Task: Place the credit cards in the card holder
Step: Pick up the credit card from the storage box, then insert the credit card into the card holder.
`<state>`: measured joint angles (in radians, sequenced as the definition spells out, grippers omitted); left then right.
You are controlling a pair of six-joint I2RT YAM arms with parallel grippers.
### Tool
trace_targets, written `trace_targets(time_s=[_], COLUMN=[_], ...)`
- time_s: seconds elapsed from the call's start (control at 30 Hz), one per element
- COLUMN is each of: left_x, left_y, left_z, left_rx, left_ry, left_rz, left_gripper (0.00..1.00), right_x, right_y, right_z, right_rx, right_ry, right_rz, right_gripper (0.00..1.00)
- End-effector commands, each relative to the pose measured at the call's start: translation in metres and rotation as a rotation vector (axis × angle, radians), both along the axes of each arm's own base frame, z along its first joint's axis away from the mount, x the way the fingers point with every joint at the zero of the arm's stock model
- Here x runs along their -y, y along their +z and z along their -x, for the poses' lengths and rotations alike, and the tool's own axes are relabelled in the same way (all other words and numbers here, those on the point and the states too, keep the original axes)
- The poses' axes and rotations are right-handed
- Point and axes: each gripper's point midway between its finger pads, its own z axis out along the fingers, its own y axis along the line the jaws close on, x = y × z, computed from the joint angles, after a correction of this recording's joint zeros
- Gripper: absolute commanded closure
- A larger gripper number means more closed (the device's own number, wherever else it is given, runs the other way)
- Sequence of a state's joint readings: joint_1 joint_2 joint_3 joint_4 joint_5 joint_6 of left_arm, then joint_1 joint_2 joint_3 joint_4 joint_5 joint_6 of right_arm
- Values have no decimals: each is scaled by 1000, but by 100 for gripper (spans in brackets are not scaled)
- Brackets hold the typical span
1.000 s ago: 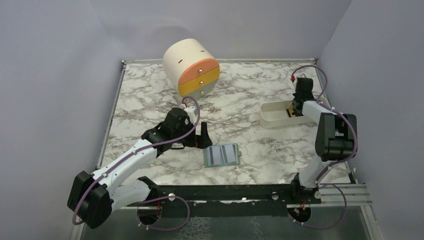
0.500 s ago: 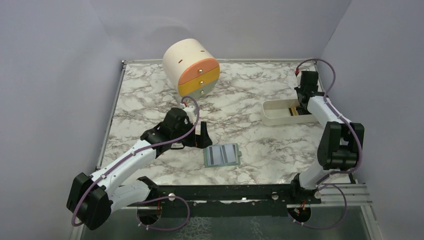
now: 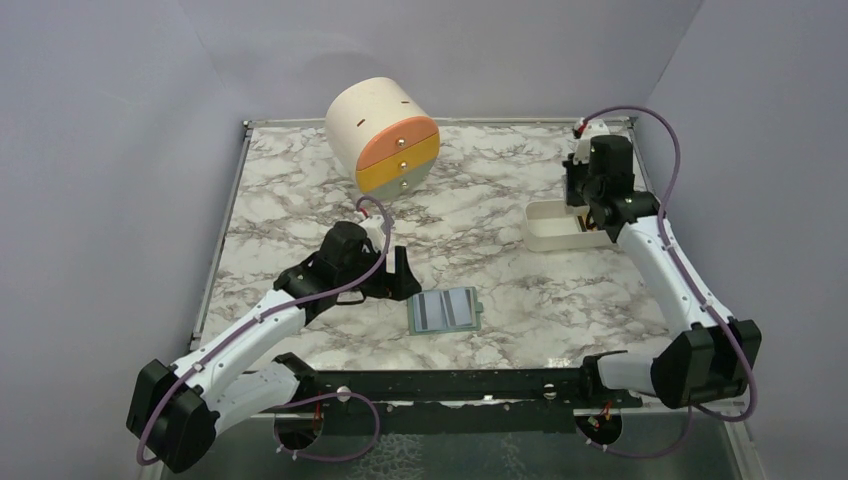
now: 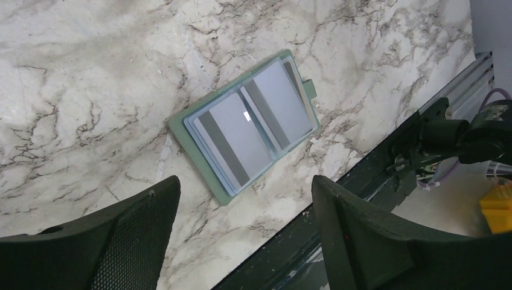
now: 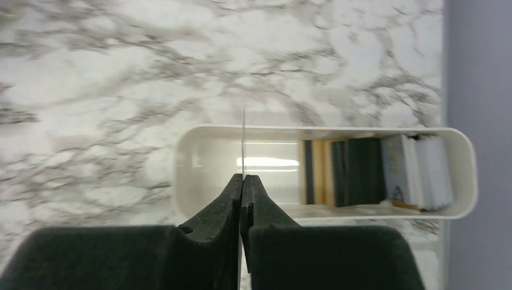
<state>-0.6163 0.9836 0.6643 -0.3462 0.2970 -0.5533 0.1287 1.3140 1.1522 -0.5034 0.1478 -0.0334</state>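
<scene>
Credit cards (image 5: 362, 172) stand on edge, packed together, in one end of the white tray (image 5: 187, 175) at the far right of the marble table (image 3: 300, 190). The other end of the tray shows only its bare bottom. Your right gripper (image 5: 243, 180) hangs over that bare end with its jaws pressed together on a single card (image 5: 243, 142). You see this card only as a thin pale line, upright, pointing away from the fingertips. Its colour I cannot tell from the edge alone.

The card holder (image 3: 445, 310) lies open and flat near the middle of the near side of the table, with pale grey cards (image 4: 232, 136) already sitting in its slots. From the right gripper it lies to the near left, well apart, with bare marble between them. Its long axis runs about left to right in the top view, parallel to the near edge. Your left gripper (image 4: 244, 181) is much the nearer one. It hovers just beside the holder on its left, fingers (image 4: 133, 235) spread apart and nothing between them.

In my judgement the coming move is a carry by the right arm, toward you and to the left. The held card is upright while the holder is flat, so you will probably need to bring the card down low and line its edge up with a slot. The left gripper could press on the holder so that it does not slide.
</scene>
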Motion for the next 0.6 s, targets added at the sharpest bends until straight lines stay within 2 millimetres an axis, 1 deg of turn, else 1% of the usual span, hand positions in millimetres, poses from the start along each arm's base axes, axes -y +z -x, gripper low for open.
trace_targets(time_s=[0.0,0.1,0.2,0.27,0.33,0.43,0.57], left_x=[5,9,17,22,26,32,40], left_y=[8,10,18,24,30,39,52], left_z=[3,6,9,10,10,10,10], left_rx=[-7,-29,-65,-85,-93,-103,-116], left_ry=[24,55,77,90,92,90,86], left_rz=[85,148,251,312,362,421,525], left_gripper=[20,23,28,32,33,34,35], right_x=[-76,-124,-163,-183,-197,-218,-234], right_y=[12,14,9,5,2,4,11], right_z=[31,53,76,90,103,122,148], right_rx=[7,1,-34,-52,-71,-93,-144], right_ry=[194,319,415,466,496,558,599], right_rz=[-186,-310,-432,-495,-570,-717,-923], right_gripper=[99,99,99,99,99,99,99])
